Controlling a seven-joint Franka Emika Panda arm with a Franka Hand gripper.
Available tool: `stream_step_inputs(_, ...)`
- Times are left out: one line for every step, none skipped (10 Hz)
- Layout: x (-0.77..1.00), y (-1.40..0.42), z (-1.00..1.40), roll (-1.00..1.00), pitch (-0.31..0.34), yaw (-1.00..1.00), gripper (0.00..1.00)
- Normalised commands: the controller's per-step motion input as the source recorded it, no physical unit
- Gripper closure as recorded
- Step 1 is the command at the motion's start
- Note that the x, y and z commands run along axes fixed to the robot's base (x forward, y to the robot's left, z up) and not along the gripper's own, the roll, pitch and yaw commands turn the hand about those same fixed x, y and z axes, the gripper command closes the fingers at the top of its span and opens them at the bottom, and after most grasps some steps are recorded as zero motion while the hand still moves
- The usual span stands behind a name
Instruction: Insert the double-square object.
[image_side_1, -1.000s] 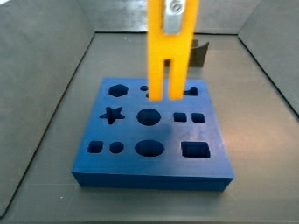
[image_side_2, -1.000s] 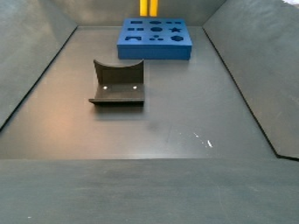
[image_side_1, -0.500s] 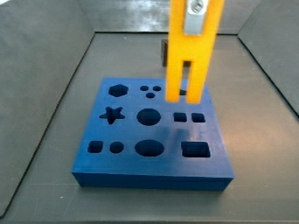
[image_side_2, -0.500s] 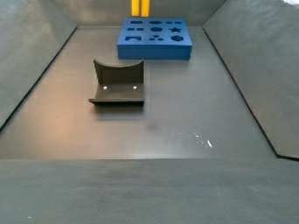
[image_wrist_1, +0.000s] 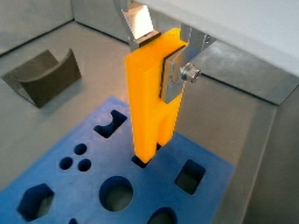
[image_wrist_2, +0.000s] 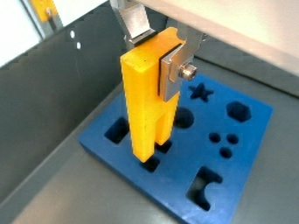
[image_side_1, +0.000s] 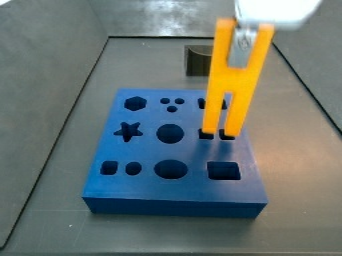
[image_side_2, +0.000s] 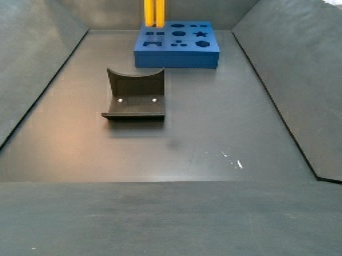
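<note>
The double-square object (image_side_1: 235, 80) is a long yellow-orange forked bar. It hangs upright in my gripper (image_side_1: 246, 28), which is shut on its upper end. Its two prong tips stand at the mouths of the twin small square holes (image_side_1: 217, 133) on the right side of the blue block (image_side_1: 174, 195); how deep they reach I cannot tell. In both wrist views the silver fingers (image_wrist_1: 177, 74) (image_wrist_2: 176, 66) clamp the bar (image_wrist_1: 149, 105) (image_wrist_2: 146, 105) from two sides above the block (image_wrist_1: 70, 179) (image_wrist_2: 233, 162). In a side view the bar (image_side_2: 154, 12) shows at the block's (image_side_2: 178, 55) far edge.
The block has other holes: hexagon (image_side_1: 134, 101), star (image_side_1: 128, 130), round (image_side_1: 170, 132), larger square (image_side_1: 225, 171). The dark fixture (image_side_2: 134, 95) stands on the grey floor away from the block, also in a wrist view (image_wrist_1: 41, 74). Grey walls ring the floor.
The gripper has carried the bar to the right and down, from above the block's back row to the twin square holes, where the prong tips now stand.
</note>
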Motion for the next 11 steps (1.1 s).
stream_step_inputs(0.01, 0.00, 0.00, 0.00, 0.144, 0.01, 1.00)
stream_step_inputs(0.00, 0.11, 0.00, -0.07, 0.143, 0.00, 1.00)
stream_step_inputs(0.00, 0.16, 0.00, -0.14, 0.100, 0.04, 1.00)
stream_step_inputs(0.00, 0.19, 0.00, -0.17, 0.083, 0.05, 1.00)
stream_step_inputs(0.00, 0.11, 0.00, -0.16, 0.067, 0.11, 1.00)
stream_step_inputs(0.01, 0.00, -0.07, -0.12, 0.044, 0.20, 1.00)
stream_step_inputs(0.00, 0.00, -0.11, -0.09, 0.029, 0.19, 1.00)
stream_step_inputs(0.00, 0.00, -0.15, -0.06, 0.021, 0.15, 1.00)
stream_step_inputs(0.00, -0.01, -0.21, -0.03, 0.014, 0.17, 1.00)
stream_step_inputs(0.00, 0.00, -0.22, -0.02, 0.010, 0.18, 1.00)
stream_step_inputs(0.00, 0.00, -0.21, -0.02, 0.003, 0.18, 1.00)
